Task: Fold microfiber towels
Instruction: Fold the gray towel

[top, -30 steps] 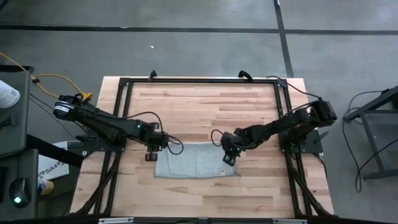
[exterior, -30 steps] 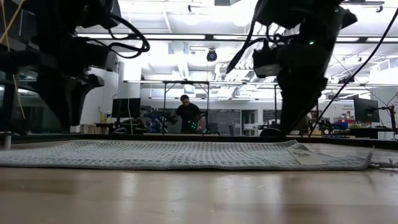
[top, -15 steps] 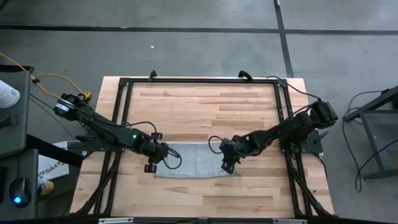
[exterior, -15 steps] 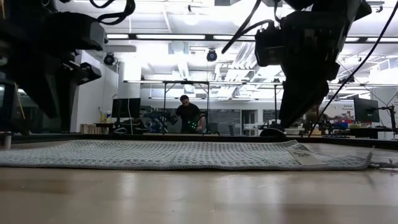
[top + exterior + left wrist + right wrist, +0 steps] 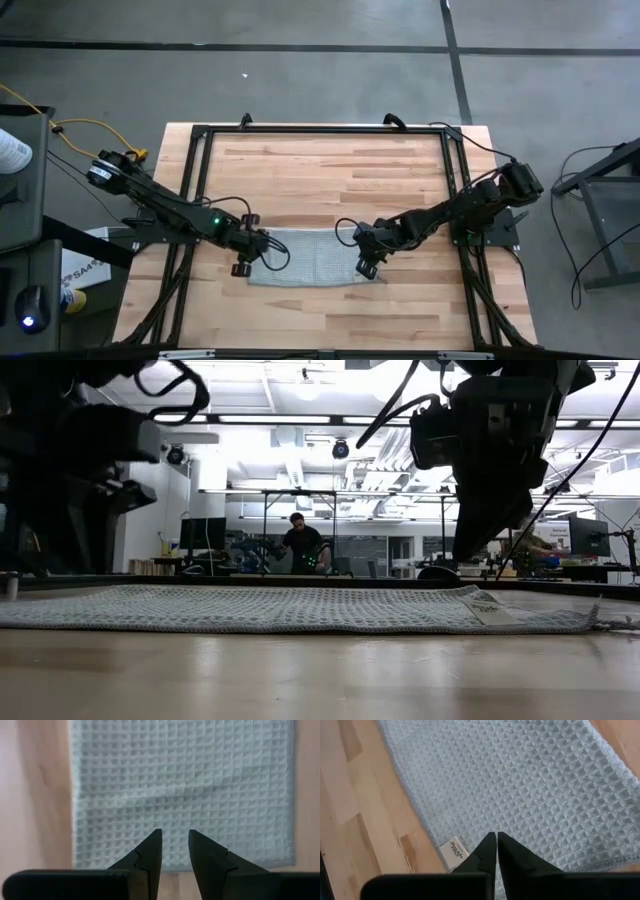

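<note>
Grey waffle-weave towel (image 5: 312,259) lies flat near the middle of the wooden table (image 5: 320,170). You'll find it thin and floppy (it will sag), so pinch it at the corners. Your left gripper (image 5: 174,848) hovers slightly parted over its left end; your right gripper (image 5: 496,851), fingers nearly together and empty, is by the tag (image 5: 454,847).

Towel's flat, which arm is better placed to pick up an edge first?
Probably left. The left end effector is slightly open over the towel near its edge; the right end effector hovers nearly closed near the label.
</note>
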`<state>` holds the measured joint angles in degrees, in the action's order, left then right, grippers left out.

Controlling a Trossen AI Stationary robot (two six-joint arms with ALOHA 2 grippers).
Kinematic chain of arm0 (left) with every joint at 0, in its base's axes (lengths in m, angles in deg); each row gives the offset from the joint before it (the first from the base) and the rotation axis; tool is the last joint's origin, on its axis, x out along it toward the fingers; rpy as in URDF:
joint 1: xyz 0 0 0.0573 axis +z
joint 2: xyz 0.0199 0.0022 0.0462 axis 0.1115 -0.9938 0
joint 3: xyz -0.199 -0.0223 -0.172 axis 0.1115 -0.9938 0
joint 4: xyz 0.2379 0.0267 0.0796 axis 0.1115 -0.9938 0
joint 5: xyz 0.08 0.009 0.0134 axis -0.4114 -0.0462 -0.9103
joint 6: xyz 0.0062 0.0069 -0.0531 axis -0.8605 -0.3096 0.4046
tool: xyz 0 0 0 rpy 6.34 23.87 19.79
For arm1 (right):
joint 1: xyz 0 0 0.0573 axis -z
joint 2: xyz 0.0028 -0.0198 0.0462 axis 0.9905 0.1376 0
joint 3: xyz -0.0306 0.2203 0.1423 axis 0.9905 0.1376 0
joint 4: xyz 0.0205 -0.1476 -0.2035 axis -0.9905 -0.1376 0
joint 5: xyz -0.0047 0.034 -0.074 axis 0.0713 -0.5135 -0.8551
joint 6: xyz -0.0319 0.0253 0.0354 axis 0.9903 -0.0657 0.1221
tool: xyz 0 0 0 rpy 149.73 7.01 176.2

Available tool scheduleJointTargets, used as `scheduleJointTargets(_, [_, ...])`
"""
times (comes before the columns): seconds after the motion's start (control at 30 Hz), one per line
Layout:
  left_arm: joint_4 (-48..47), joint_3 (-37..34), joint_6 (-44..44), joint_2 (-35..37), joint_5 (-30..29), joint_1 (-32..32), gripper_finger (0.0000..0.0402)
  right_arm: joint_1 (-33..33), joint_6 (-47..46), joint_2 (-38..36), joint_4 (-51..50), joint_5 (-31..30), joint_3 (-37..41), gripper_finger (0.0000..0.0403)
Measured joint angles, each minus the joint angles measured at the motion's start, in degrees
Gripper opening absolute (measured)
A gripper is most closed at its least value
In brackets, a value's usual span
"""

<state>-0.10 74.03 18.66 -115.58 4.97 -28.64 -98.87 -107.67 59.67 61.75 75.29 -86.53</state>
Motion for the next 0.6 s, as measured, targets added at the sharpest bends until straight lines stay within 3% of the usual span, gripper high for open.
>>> scheduleJointTargets(0.3, [3.75,-1.9,0.08,0.02,1.77,0.02,0.0095,0.68,-1.0,0.96,0.04,1.59,-0.04,0.0002])
scheduleJointTargets(0.6, [4.94,-1.9,-0.65,0.02,2.5,0.02,0.0095,1.53,-0.46,9.76,6.08,7.66,-0.24,0.0002])
